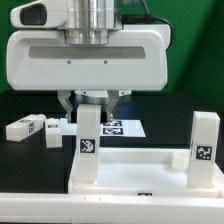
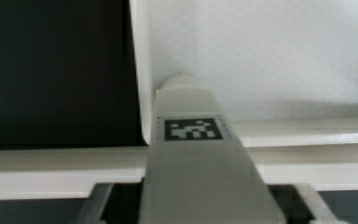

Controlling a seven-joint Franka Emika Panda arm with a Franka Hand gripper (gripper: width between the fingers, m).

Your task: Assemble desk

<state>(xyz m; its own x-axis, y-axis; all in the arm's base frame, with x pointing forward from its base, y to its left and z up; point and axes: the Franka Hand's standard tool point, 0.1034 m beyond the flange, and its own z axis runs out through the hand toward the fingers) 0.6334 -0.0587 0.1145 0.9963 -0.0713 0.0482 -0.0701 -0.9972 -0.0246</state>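
My gripper (image 1: 92,102) over the upright leg (image 1: 90,138) on the tabletop (image 1: 135,172), jaws flanking its top; I am gripping it

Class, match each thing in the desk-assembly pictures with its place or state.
Things: 1 tabletop; 2 loose legs; 3 marker board; 4 gripper.
Places: A lying on the black table, exterior view's left; B flat behind the tabletop; C at the top of one upright leg; D nearest the exterior camera, carrying both upright legs.
Pairs: 1-D; 2-A; 3-B; 4-C.
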